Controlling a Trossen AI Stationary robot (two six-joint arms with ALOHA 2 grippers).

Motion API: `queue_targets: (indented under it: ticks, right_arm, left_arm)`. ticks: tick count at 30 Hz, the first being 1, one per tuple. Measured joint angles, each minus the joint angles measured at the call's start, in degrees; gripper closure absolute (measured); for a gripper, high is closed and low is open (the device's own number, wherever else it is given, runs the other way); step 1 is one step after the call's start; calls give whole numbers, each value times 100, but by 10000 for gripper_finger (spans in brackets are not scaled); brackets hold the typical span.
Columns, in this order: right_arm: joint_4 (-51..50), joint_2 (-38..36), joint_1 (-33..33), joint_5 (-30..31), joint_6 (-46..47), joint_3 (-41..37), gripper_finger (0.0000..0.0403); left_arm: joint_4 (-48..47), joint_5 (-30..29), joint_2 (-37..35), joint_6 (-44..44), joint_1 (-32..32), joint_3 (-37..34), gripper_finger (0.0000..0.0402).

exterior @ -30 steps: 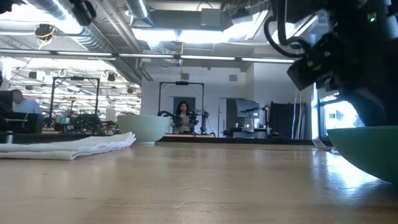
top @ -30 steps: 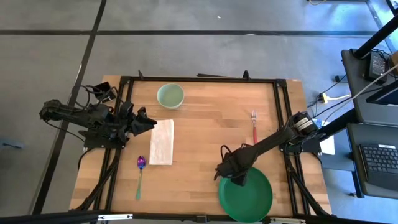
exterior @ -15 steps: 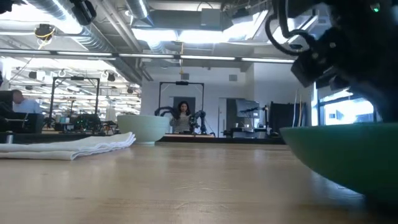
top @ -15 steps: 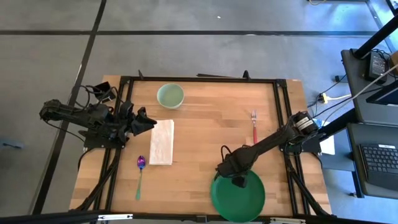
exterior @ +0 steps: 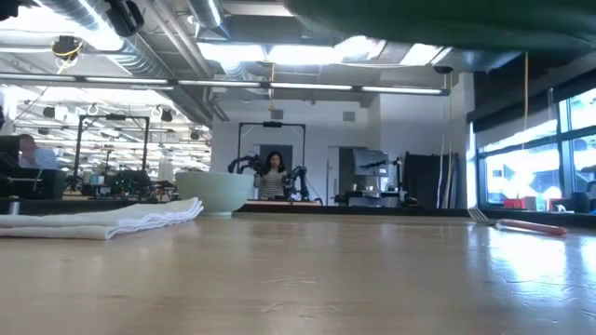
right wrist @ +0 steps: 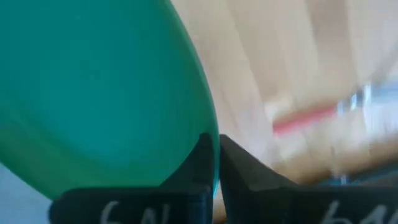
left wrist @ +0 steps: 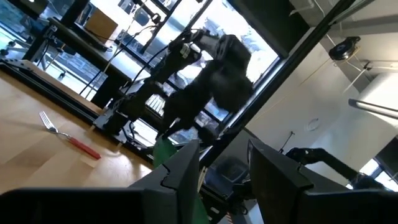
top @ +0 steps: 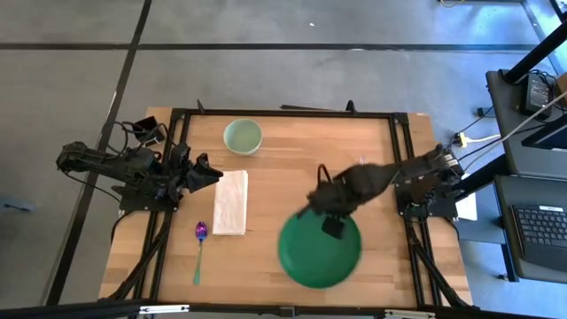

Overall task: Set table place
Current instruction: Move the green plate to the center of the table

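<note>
1. Table [top: 283, 151], seen from above, carries a bowl [top: 242, 136], napkin [top: 231, 202] and spoon [top: 199, 250]; right gripper [top: 331, 219] holds a green plate [top: 319, 252] over its middle.
2. Low view: the plate's underside [exterior: 447, 19] hangs overhead, clear of the wood.
3. Left wrist view: left gripper [left wrist: 224, 171], parked at the table's left edge, has its fingers apart.
4. Right wrist view: fingers pinched together on the plate's rim [right wrist: 208, 149].

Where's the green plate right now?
The green plate is held up off the table by the right gripper, clamped on its rim; from above it shows near the middle, right of the napkin.

Bowl [top: 242, 136], napkin [top: 231, 202], spoon [top: 199, 250], fork [top: 361, 167], green plate [top: 319, 251].
</note>
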Motion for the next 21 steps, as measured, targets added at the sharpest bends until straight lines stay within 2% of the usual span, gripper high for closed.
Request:
queue_targets:
  ticks: [5, 9, 14, 19, 21]
  right_arm:
    - [26, -23, -758, 643, -450, 626, 395]
    - [50, -19, -1447, 645, -533, 666, 395]
    - [479, 83, -2132, 124, -219, 357, 395]
    - [1486, 97, -2344, -852, -78, -419, 395]
    - [1865, 100, -2350, -987, -83, -813, 395]
  left_arm:
    - [0, 0, 0, 0, 1, 0, 273]
    - [0, -91, 1, 0, -2, 0, 273]
    - [-2, -489, 0, 1, -1, 0, 273]
    - [-10, -688, -1, 17, -1, 0, 273]
    - [-30, -699, 1, 18, -1, 0, 273]
